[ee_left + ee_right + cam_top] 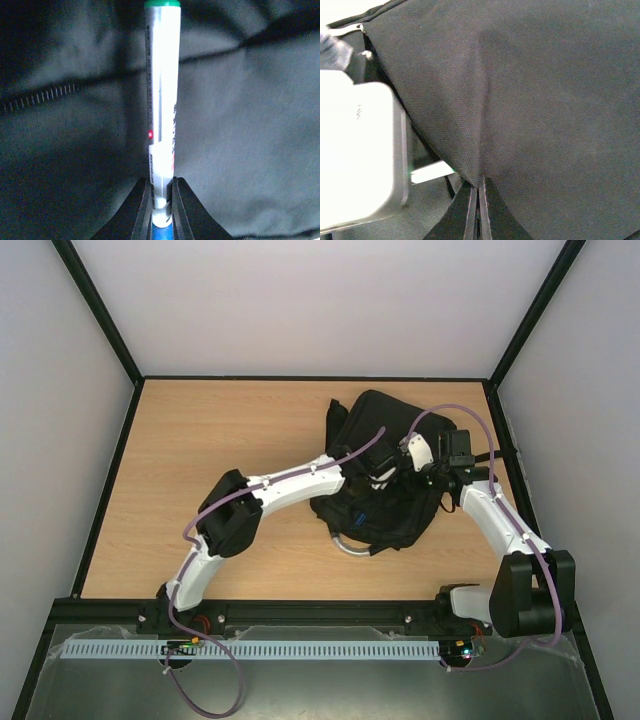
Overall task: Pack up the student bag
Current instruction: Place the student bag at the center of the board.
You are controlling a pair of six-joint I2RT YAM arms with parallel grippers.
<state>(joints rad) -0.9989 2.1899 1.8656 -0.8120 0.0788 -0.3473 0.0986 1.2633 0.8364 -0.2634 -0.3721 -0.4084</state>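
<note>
Your left gripper (161, 195) clamps a marker (161, 90), its long axis pointing straight ahead at the student bag (250, 130). Your right gripper (478, 194), pinched on the bag's fabric, sits alongside.

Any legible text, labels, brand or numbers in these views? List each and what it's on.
None legible.
marker in the left claw: dark print and small red marks along the barrel, too blurred to read.
white housing in the right wrist view: one faint mark, unreadable.
student bag: no label or logo showing.
</note>
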